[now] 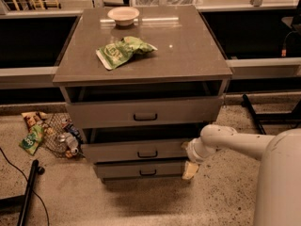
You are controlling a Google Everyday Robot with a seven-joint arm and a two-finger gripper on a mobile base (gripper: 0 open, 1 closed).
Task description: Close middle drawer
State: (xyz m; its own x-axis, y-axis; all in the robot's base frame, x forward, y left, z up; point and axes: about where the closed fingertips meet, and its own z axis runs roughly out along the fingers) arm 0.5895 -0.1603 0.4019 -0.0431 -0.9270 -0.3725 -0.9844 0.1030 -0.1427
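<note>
The gripper [190, 167] sits at the right end of the middle drawer [113, 150] front, and its arm [235, 142] reaches in from the right, filling that side. Bare floor [141, 201] lies in front of the cabinet [141, 74] — room to come at the drawer fronts head-on. To the left, a wire basket [57, 128] and snack packets [32, 138] crowd the cabinet's corner; a dark pole [28, 192] lies further forward. A black stand leg [251, 112] crosses the floor on the right.

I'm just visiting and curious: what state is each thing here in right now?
top drawer: looks slightly open.
middle drawer: partly open, not yet shut.
lowest drawer: looks shut.
bowl: upright.
green bag: lying flat, crumpled.
claw: at middle drawer's right end.
</note>
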